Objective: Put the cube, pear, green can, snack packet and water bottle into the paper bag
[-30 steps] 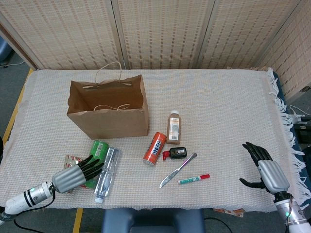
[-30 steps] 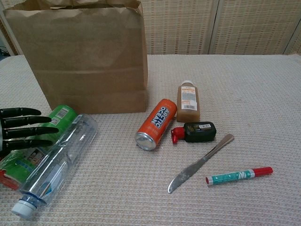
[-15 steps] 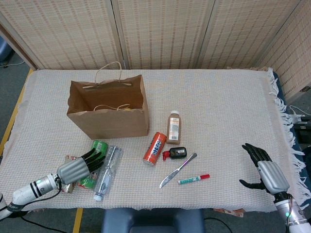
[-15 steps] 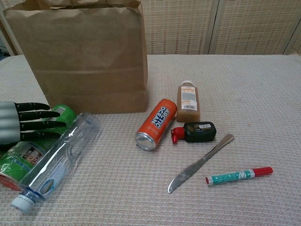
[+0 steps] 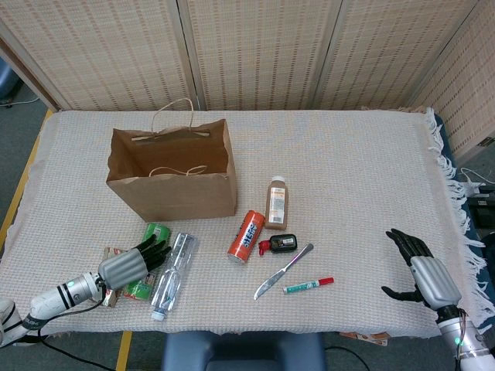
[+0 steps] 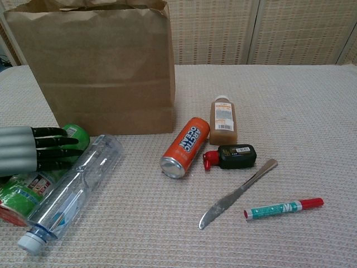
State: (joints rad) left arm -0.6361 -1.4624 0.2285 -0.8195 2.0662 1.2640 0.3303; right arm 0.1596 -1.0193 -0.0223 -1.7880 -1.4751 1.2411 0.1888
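Note:
The green can (image 5: 147,246) lies on its side near the table's front left, partly on the snack packet (image 5: 111,255). My left hand (image 5: 128,265) lies over the can with its fingers stretched across it, not plainly closed. The chest view shows the left hand (image 6: 34,151) on the green can (image 6: 27,182), with the snack packet's red edge (image 6: 8,215) beneath. Beside them lies the clear water bottle (image 5: 171,276) (image 6: 71,193), cap toward me. The open paper bag (image 5: 172,176) (image 6: 95,67) stands behind. My right hand (image 5: 420,267) hangs open at the front right. I see no cube or pear.
Right of the bag lie an orange can (image 5: 246,236), a brown bottle (image 5: 277,202), a small black bottle with a red cap (image 5: 280,243), a knife (image 5: 283,270) and a marker (image 5: 308,284). The table's front edge runs just below my left hand.
My left hand has slid further across the green can. The can and the water bottle have shifted slightly, the bottle swinging a little. My right hand has hardly moved.

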